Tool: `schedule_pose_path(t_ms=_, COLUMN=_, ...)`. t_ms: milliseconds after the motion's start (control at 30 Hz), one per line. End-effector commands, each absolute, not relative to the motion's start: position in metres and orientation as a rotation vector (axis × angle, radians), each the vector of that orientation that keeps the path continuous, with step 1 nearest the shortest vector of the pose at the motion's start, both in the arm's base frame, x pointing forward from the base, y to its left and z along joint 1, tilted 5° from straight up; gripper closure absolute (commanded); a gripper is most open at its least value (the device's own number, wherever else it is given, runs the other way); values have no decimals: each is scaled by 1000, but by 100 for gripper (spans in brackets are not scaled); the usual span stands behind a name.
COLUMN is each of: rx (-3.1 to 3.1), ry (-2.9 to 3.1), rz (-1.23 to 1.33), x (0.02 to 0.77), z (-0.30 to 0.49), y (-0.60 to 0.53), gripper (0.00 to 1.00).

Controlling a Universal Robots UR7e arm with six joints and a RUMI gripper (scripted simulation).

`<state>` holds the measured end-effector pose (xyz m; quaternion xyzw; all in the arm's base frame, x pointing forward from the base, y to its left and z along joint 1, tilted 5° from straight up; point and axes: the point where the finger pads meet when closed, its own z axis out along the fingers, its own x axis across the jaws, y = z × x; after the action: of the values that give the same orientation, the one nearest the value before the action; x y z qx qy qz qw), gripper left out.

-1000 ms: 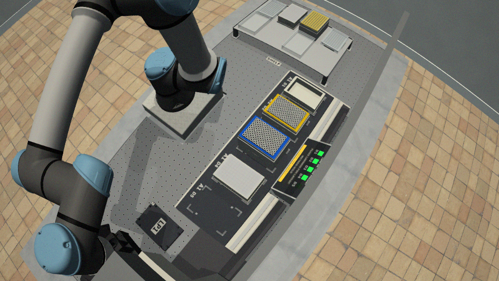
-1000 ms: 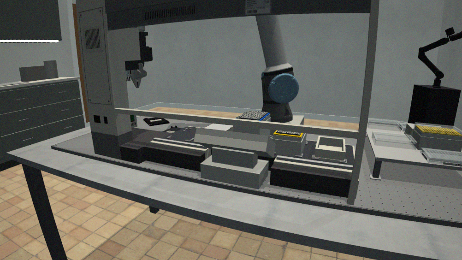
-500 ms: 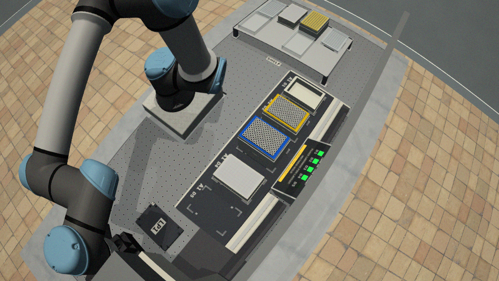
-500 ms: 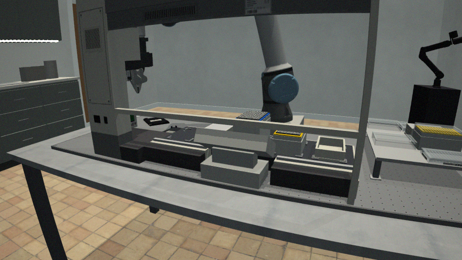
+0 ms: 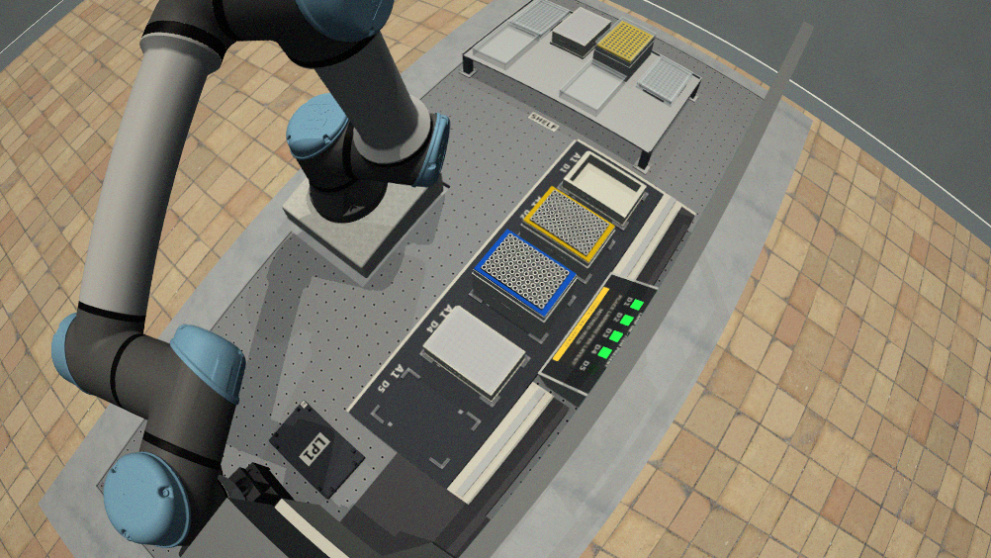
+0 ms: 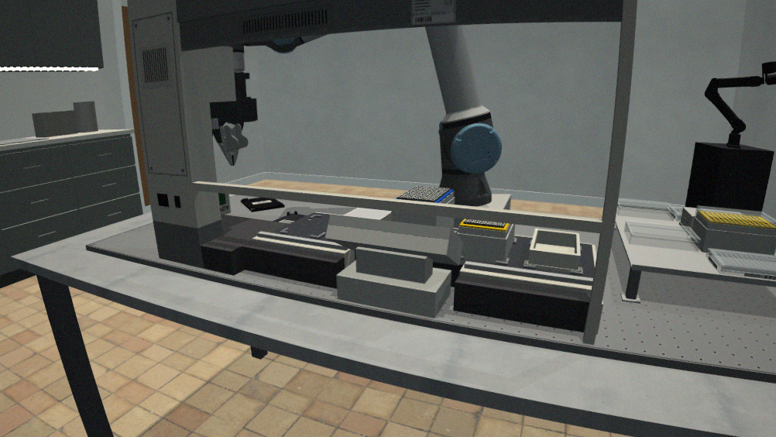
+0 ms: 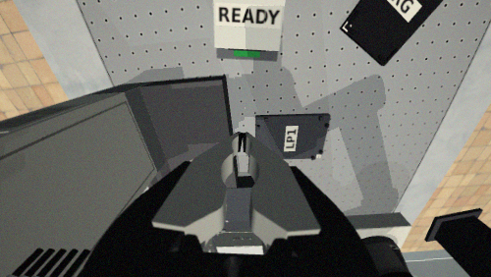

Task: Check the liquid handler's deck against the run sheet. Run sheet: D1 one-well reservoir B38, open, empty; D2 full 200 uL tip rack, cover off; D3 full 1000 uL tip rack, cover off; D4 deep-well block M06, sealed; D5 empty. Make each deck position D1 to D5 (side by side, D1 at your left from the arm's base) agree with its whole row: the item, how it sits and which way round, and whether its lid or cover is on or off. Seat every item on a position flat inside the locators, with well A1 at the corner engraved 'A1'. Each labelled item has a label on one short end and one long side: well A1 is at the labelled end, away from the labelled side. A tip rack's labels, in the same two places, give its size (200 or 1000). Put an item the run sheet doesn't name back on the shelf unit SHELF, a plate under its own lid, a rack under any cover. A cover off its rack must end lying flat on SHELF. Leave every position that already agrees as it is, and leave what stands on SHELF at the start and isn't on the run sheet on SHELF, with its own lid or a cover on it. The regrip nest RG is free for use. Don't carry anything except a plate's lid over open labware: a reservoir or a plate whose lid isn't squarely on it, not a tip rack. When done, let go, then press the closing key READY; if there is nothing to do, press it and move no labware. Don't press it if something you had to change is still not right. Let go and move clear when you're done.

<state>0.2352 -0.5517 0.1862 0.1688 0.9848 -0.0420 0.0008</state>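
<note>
Top: reservoir [image 5: 604,187] at D1, yellow-framed rack [image 5: 568,222], blue-framed rack [image 5: 524,273], sealed block [image 5: 474,351], D5 [image 5: 424,416] bare; deck appears compliant. Exterior: gripper [image 6: 232,142] hangs beside handler column [image 6: 179,135], little side room. Wrist: jaws closed, empty; READY key [image 7: 248,29] ahead, unpressed, path open.

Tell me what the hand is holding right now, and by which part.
Nothing. The arm's two-jaw hand is shut with its grey fingers pressed together and nothing between them, hanging above the perforated table near the black LP1 plate.
</note>
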Motion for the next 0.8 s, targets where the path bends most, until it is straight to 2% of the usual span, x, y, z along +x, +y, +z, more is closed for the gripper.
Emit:
schedule_pose_path(t_ms=0, rx=530, ry=3091, rz=-135, x=235, z=177, y=-553, gripper=100)
schedule_pose_path(t_ms=767, rx=530, ry=3091, rz=-135, x=235, z=146, y=-556, gripper=100)
